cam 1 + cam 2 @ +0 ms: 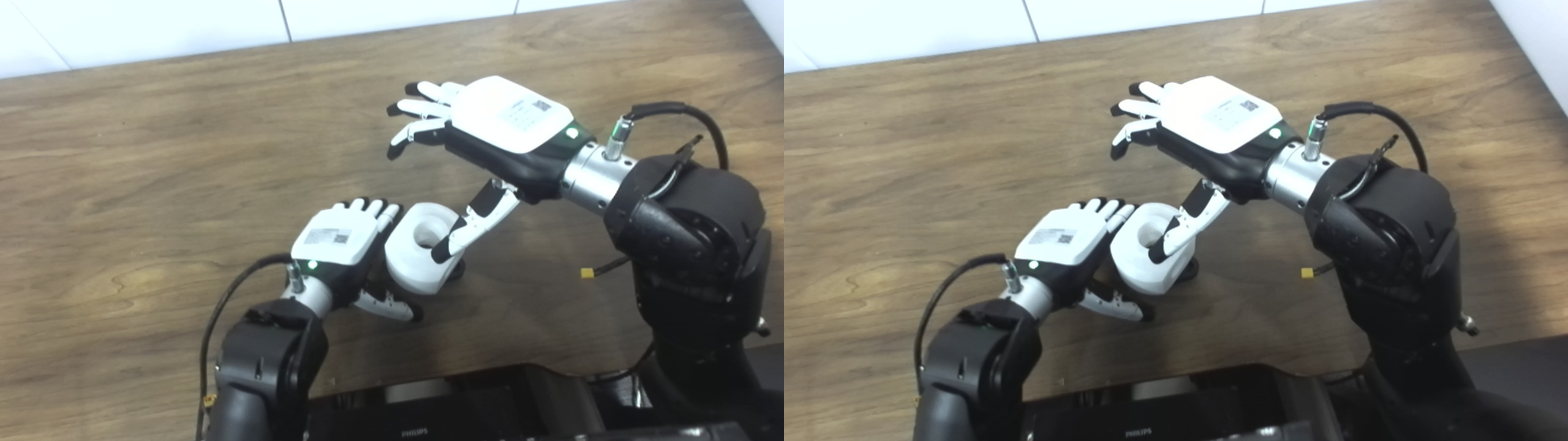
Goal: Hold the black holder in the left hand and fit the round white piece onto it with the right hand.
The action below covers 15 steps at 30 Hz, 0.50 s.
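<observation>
The left hand (334, 242) is resting low on the wooden tabletop (153, 184) with its fingers (367, 208) curled against the side of the round white piece (422, 248), so it seems to be gripping what is under that piece. Only a small dark part, probably the black holder (456, 269), is showing at the base, just beyond the left thumb. The right hand (499, 131) is hovering above, its fingers (422, 110) spread and holding nothing, while its thumb (468, 226) is reaching down across the central hole of the white piece. In my judgement the fitting step is nearly finishing: the piece is already sitting on the holder. The next move is probably asking for a gentle downward press, while the left fingers are keeping the holder from tipping.
</observation>
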{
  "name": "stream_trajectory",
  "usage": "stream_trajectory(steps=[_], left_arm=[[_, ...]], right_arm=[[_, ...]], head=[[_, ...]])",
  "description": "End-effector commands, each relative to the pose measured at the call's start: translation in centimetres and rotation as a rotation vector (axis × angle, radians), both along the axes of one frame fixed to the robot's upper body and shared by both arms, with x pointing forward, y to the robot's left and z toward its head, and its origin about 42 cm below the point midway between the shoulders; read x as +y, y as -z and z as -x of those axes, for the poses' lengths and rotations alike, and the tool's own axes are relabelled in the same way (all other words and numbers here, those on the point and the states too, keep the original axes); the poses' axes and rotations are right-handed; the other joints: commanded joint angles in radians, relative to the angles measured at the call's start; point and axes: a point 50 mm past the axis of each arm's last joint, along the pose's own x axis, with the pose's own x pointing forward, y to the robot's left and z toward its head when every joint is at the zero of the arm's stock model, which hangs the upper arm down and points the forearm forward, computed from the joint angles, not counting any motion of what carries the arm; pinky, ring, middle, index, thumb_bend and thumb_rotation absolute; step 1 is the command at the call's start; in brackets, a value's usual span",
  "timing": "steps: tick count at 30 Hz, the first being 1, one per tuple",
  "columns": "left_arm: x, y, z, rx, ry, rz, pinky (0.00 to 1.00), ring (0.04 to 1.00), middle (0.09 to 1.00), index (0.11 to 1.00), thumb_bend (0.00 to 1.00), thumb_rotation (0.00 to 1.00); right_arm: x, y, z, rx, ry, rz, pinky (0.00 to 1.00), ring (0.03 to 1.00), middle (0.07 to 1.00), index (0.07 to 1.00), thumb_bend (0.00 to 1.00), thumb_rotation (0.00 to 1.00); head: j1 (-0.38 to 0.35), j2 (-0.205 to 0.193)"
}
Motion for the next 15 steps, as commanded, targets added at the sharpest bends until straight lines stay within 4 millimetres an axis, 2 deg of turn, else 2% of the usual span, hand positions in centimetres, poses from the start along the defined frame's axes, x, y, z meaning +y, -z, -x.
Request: stream_trajectory(steps=[1,7,11,15], left_arm=[[2.5,0.9,0.1,0.073,-0.108,-0.084,1.00,1.000,1.000,1.000,1.00,0.47],[5.1,-0.8,0.6,0.004,-0.149,0.035,0.99,0.992,0.994,1.000,1.00,0.42],[7.0,-2.3,1.3,0.019,-0.167,0.110,0.97,0.995,0.999,1.000,1.00,0.45],[9.1,-4.1,2.2,-0.019,-0.190,0.154,0.91,0.975,0.982,1.000,1.00,0.47]], right_arm=[[-0.3,-0.8,0.0,-0.045,0.002,-0.003,0.95,1.000,0.937,0.790,1.00,0.49],[-0.6,-0.5,0.3,-0.039,0.010,-0.017,0.95,1.000,0.931,0.808,1.00,0.49],[-1.0,-0.3,0.5,-0.013,0.019,-0.045,0.94,0.999,0.929,0.811,1.00,0.52],[-1.9,0.0,0.7,0.039,0.039,-0.099,0.95,1.000,0.942,0.831,0.99,0.57]], head=[[0.007,-0.006],[0.023,-0.035],[0.036,-0.053],[0.053,-0.068]])
